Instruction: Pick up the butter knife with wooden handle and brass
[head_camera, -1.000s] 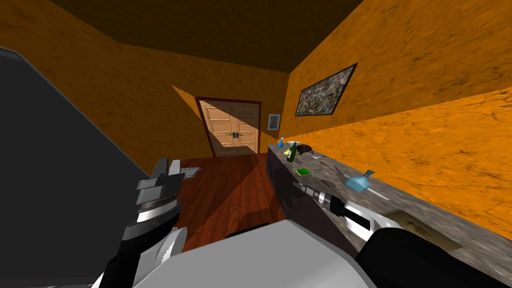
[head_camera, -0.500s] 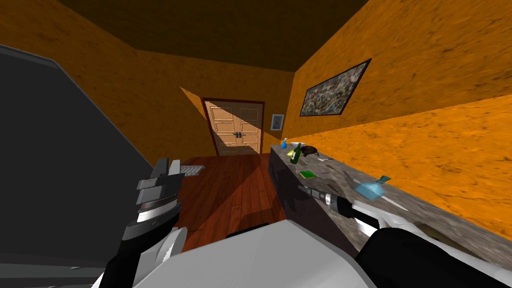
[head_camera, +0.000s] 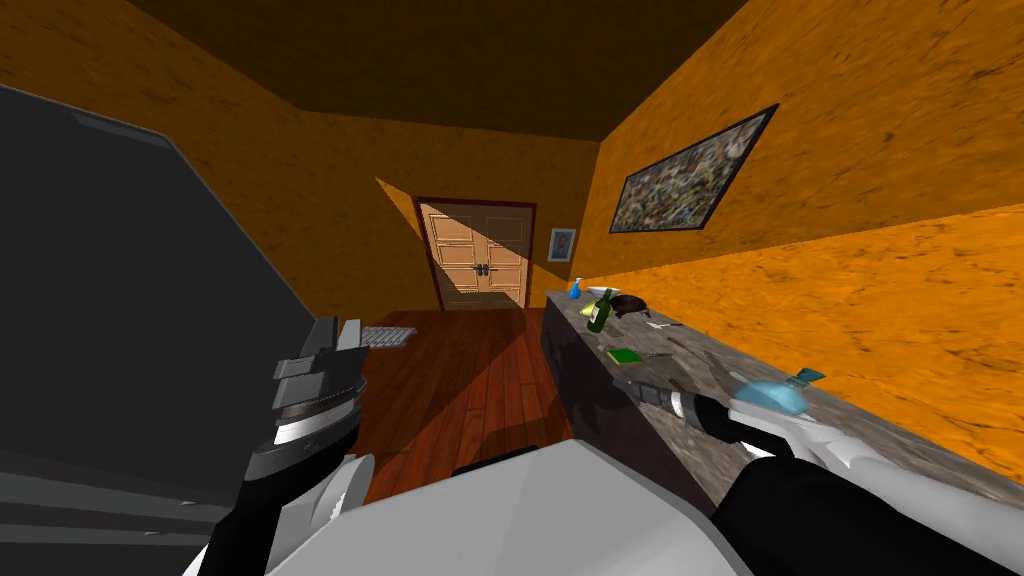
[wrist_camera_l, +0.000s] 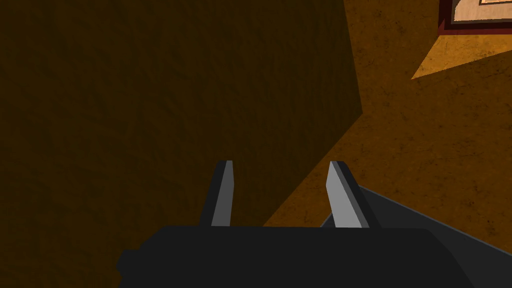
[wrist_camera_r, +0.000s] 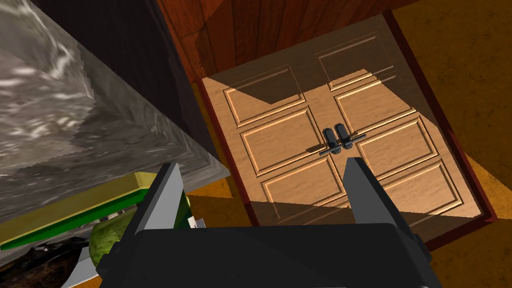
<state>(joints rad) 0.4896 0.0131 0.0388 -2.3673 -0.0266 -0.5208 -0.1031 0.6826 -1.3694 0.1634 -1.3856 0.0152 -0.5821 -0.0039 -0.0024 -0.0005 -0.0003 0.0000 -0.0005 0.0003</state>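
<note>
plainly the right gripper (wrist_camera_r: 260, 165) stands open at lower centre, just beside the grey counter (wrist_camera_r: 45, 100) edge and facing a wooden door (wrist_camera_r: 290, 140). the left gripper (wrist_camera_l: 281, 162), lower centre, has its fingers apart too.

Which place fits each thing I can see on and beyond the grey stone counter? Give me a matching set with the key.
Things:
1. dark green long-necked bottle
2. flat green rectangular pad
3. pale blue rounded bottle with a teal cap
4. panelled wooden double door

Places:
A. at the room's far end, shut
B. on the grey stone counter, nearest me
C. standing upright near the counter's far end
D. lying flat on the counter, between the green and pale blue bottles

Pairs: 1-C, 2-D, 3-B, 4-A
</note>
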